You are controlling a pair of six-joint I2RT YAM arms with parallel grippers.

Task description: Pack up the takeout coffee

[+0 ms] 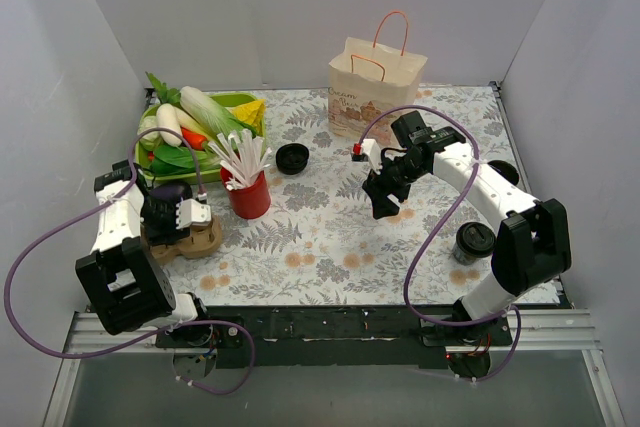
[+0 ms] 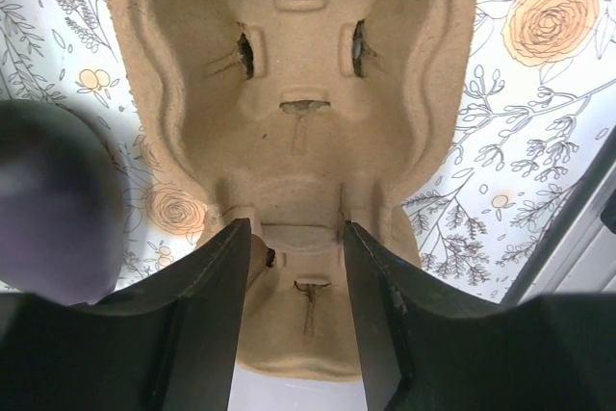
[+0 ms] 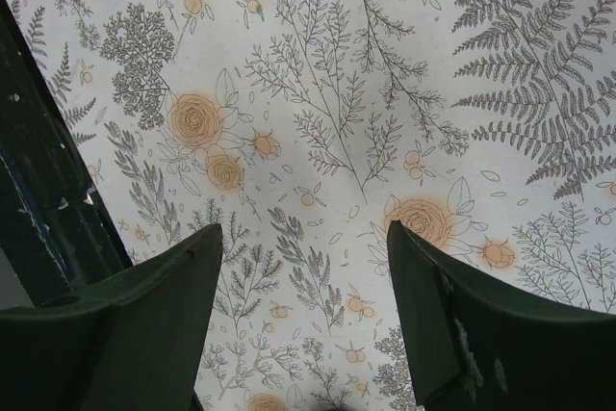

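The takeout coffee (image 1: 473,239), a small black cup with a round black lid, stands on the floral cloth at the right, beside the right arm's base. My right gripper (image 1: 385,205) hangs open and empty over the cloth mid-table, well left of the coffee; its wrist view (image 3: 303,228) shows only cloth. My left gripper (image 1: 200,215) is at a brown pulp cup carrier (image 1: 190,239) at the left. In the left wrist view its fingers (image 2: 296,228) are closing over the carrier's narrow middle. A dark purple eggplant lies beside the carrier.
A red cup of straws (image 1: 250,194) stands right of the carrier. A loose black lid (image 1: 292,158) lies mid-table. A paper bag (image 1: 372,87) stands at the back. A green tray (image 1: 240,101) of vegetables is at back left. A dark round thing (image 1: 506,171) shows behind the right arm.
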